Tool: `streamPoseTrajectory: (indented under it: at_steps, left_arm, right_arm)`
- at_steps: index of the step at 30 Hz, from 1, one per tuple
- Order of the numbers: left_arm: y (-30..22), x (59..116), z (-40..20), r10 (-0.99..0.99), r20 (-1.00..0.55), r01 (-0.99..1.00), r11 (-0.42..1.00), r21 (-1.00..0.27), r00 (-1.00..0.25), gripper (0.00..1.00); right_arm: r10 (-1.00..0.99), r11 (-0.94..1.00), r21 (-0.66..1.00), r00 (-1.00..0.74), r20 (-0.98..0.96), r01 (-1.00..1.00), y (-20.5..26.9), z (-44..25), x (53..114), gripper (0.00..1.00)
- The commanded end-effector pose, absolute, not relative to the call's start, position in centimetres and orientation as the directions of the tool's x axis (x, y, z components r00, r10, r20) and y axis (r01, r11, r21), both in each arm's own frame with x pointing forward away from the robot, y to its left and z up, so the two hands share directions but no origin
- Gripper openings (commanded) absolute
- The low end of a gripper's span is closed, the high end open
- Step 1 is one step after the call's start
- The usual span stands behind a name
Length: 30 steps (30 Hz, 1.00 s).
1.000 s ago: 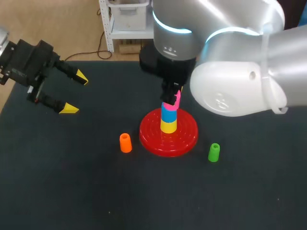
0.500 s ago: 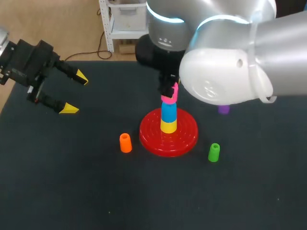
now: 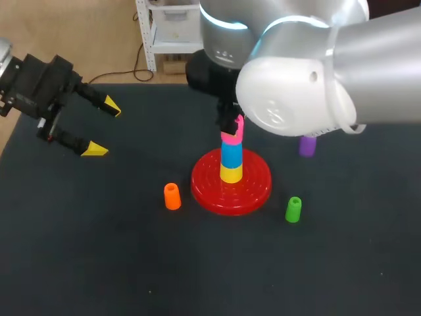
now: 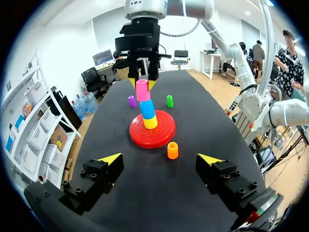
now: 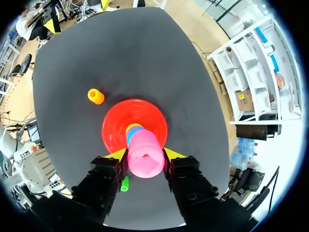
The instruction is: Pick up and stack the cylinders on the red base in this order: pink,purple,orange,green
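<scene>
Pink cylinder (image 3: 232, 137), clamped in right fingers (image 5: 118, 155), now straighter over blue one (image 3: 231, 153); left fingers (image 4: 109, 159) stay spread

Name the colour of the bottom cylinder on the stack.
The bottom cylinder is yellow; the head view shows it best.

In the head view my right arm (image 3: 309, 72) runs off the top and right edges. Its bulk covers the upper end of the purple cylinder (image 3: 307, 146) and part of the right hand (image 3: 232, 126), but a finger can still be seen against the pink cylinder (image 3: 231, 137) there. The left arm (image 3: 13, 79) is cut by the left edge. In the right wrist view the pink cylinder, gripped between the fingers, hides nearly all of the blue cylinder (image 5: 129, 137), the yellow cylinder (image 5: 133, 128) and the near rim of the red base (image 5: 116, 121). Only a sliver of the green cylinder (image 5: 125, 183) shows beside one finger.
</scene>
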<state>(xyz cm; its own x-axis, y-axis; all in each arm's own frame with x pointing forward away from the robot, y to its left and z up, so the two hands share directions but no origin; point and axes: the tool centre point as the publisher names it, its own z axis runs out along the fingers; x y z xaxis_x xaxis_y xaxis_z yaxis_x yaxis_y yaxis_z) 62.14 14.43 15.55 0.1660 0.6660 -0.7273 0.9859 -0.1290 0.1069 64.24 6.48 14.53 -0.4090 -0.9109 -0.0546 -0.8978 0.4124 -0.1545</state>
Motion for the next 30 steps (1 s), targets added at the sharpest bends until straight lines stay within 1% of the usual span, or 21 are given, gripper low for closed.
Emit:
streamPoseTrajectory:
  at_steps: [1, 30]
  left_arm:
    - [14.5, 62.2, 15.5, 0.665, -0.728, 0.986, -0.131, 0.107, 0.167, 1.00]
    - [14.5, 62.2, 15.5, 0.665, -0.728, 0.986, -0.131, 0.107, 0.167, 1.00]
  right_arm:
    - [-0.913, 0.408, -0.149, -0.407, -0.042, -0.901, 6.7, 14.6, 64.5, 0.00]
    - [-0.912, 0.407, -0.118, -0.410, -0.004, -0.906, 6.7, 12.6, 64.1, 0.00]
